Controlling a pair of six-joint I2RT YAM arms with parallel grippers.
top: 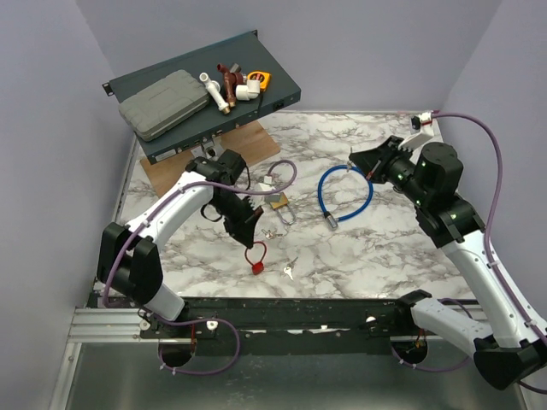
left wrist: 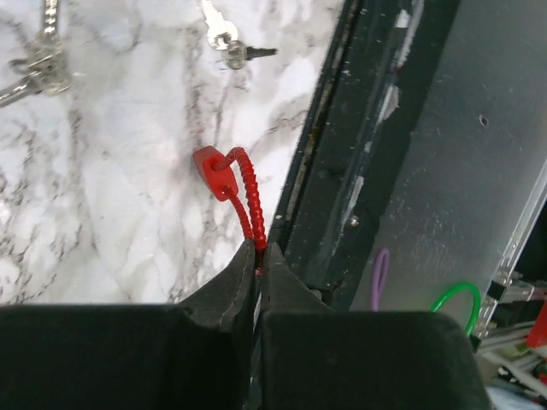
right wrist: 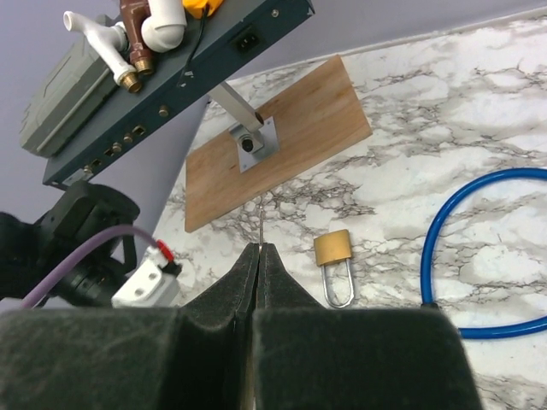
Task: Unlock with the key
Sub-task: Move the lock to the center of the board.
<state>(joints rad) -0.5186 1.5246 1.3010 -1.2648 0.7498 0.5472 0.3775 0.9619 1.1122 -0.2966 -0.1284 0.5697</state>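
Lilac walls on three sides; white-and-grey marble tabletop.

Right gripper: jaws pressed together on a thin silver-grey metal key. In the right wrist view the key is edge-on, a narrow sliver standing out past the fingertips. It is held above the tabletop, clear of everything.

Small brass padlock with a silver shackle: lies flat on the marble, just off the near edge of a wooden base board. It is apart from the key.

Blue plastic-coated cable loop: flat on the marble, between the padlock and the right gripper in the top view.

Left gripper: jaws closed on the ribbed cable of a red plastic cable lock. The lock body hangs out beyond the fingertips, low over the marble; cannot tell whether it touches.

Two loose silver keys: on the marble near the front edge, beyond the red lock. A further silver key bunch lies near the padlock.

Dark teal metal rack unit: raised on a post from the board at far left, carrying a grey case and pipe fittings.
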